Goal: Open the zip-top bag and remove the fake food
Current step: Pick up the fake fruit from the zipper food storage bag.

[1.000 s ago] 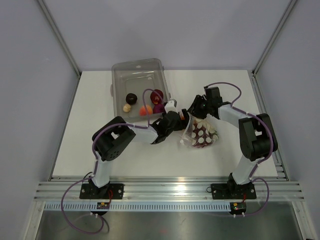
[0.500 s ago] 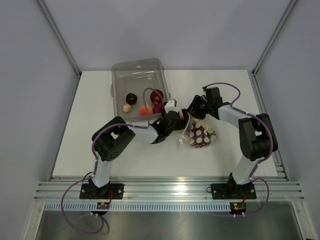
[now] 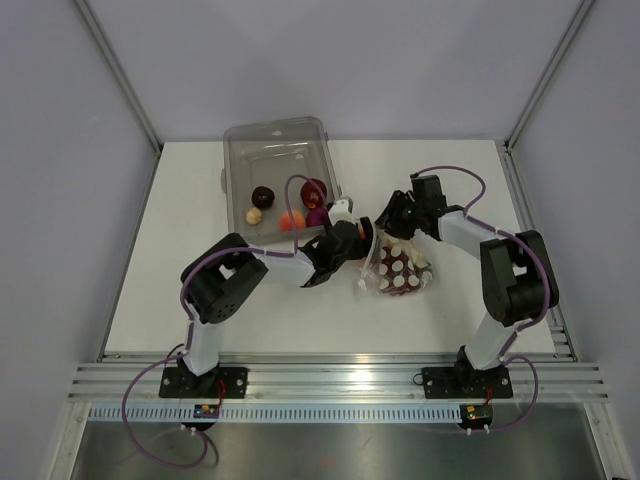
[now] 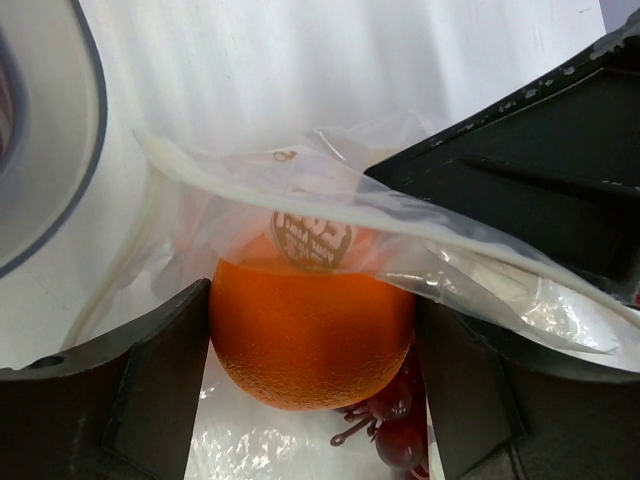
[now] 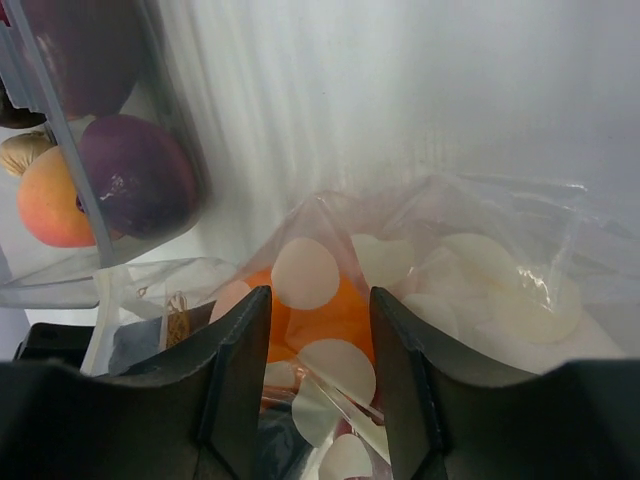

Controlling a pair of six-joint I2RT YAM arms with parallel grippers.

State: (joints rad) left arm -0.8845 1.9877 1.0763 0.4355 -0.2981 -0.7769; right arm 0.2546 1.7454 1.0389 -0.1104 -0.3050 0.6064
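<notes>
The zip-top bag (image 3: 398, 275), clear with white dots, lies right of centre with its mouth toward the left arm. My left gripper (image 3: 362, 238) reaches into that mouth. In the left wrist view its fingers (image 4: 160, 380) press both sides of an orange fake fruit (image 4: 300, 350), with dark red grapes (image 4: 395, 425) just behind. My right gripper (image 3: 393, 216) has its fingers apart at the bag's upper film (image 5: 470, 260). The orange shows through the dots there.
A rigid clear bin (image 3: 270, 150) stands behind the left gripper. It holds a dark fruit (image 3: 262, 195), a beige piece (image 3: 254, 215), a peach (image 3: 290, 221) and a purple piece (image 3: 318, 214). Its corner is close to both grippers (image 5: 130, 130).
The left gripper's jaws have narrowed onto the orange. The right gripper and the bag's top have barely moved.
</notes>
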